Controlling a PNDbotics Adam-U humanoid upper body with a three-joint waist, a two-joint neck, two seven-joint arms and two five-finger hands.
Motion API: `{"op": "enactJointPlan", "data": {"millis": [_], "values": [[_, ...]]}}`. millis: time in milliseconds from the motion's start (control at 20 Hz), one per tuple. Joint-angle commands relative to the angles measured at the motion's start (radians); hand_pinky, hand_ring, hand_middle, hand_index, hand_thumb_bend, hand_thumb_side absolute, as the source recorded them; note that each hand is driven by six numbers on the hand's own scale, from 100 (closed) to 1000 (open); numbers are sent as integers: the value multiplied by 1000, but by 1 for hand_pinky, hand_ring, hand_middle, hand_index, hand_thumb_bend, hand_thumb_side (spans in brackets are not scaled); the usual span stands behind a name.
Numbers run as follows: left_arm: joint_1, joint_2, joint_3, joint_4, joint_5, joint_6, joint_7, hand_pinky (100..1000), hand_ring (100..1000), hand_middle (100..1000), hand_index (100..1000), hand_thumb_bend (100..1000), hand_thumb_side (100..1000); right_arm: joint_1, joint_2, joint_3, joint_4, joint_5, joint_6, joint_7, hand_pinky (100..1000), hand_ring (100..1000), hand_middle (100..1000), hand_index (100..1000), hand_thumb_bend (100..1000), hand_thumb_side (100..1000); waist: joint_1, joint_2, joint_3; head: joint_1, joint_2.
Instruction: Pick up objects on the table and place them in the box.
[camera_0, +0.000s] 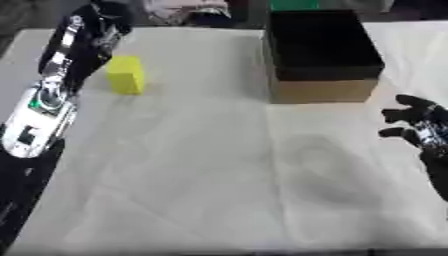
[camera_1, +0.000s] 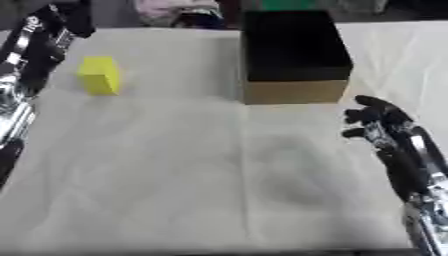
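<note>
**Left hand near the yellow block, nothing picked yet**

Left hand (camera_0: 107, 31) sits at the table's far left, just beyond the yellow block (camera_0: 126, 75); I can't tell how its fingers stand. My right hand (camera_1: 372, 120) idles at the right edge, fingers relaxed, holding nothing. I judge this the reach step: next I must close around the block and carry it right. The box (camera_0: 319, 90) looks dark inside; I see nothing in it.

A pale wrinkled cloth (camera_0: 201, 165) covers the table, with dim clutter beyond its far edge
</note>
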Motion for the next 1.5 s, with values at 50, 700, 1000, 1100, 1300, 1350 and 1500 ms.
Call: {"op": "enactJointPlan", "data": {"millis": [50,700,1000,1100,1300,1350,1500], "values": [[-9,31,13,-19,3,-4,1,751,662,662,746,470,626,-8,-9,-9,-8,-3,-3,1,637,821,564,828,100,605,-1,-17,-1,4,-4],[-10,35,13,-19,1,-4,0,751,662,662,746,473,622,-9,-9,-8,-8,-4,-3,3,638,822,563,828,100,605,0,-17,-1,5,-4],[-28,59,11,-2,-31,-4,-15,756,674,678,756,538,560,-8,-11,-7,-7,-4,-3,5,638,823,563,829,100,604,-2,-19,-2,4,-7],[-46,81,11,14,-72,-3,-31,759,686,692,762,562,530,-7,-11,-6,-7,-3,-3,5,639,823,563,829,100,603,-2,-22,-3,3,-7],[-90,134,10,65,-181,1,-62,765,711,725,782,644,485,-5,-13,-3,-5,-4,-2,8,639,823,563,829,100,605,-1,-26,-7,2,-9],[-102,149,8,81,-213,1,-72,766,716,731,787,675,467,-4,-13,-3,-5,-4,-2,9,639,823,563,829,100,605,-1,-27,-9,2,-9],[-141,190,-6,139,-319,-10,-102,770,732,749,801,740,448,-3,-15,-2,-4,-4,-2,10,639,823,563,828,100,605,2,-30,-12,3,-9]]}}
